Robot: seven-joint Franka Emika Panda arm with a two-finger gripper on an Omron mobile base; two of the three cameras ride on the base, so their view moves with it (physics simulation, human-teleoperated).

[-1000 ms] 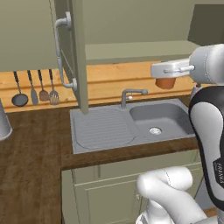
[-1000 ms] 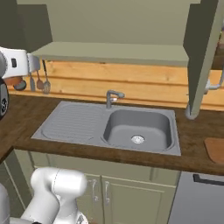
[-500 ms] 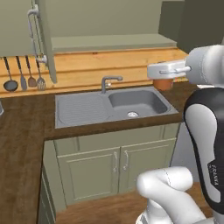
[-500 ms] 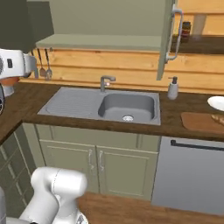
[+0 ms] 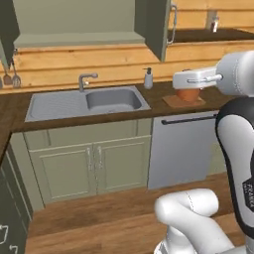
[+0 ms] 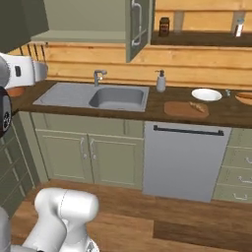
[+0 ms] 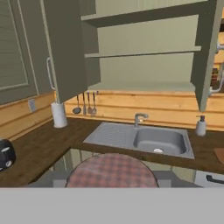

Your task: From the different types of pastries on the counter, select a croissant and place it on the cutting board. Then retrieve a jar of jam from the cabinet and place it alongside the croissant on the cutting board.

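The long dark wooden tabletop [image 6: 224,116] runs along the wall, and above it we see a wall cabinet [image 7: 144,65] standing open with bare shelves, its door [image 6: 140,25] swung outward. Below the tabletop sits the grey dishwasher [image 6: 184,160], right of the green cupboard doors. The steel sink [image 6: 96,97] is set into the tabletop with its faucet [image 6: 99,76] behind the basin. Right of the sink lies the cutting board [image 6: 183,109], and just beyond it a white plate [image 6: 206,94]. The hand [image 5: 191,85] hangs in the air in front of the robot, well apart from the board, with its fingers closed down on the jar of jam [image 7: 111,170]; we look straight onto the red checked lid in the hand view, and the jar's orange body shows under the hand from the left base view. A soap dispenser [image 6: 161,81] stands between sink and board. The croissant [image 6: 198,106] lies on the board's right part.
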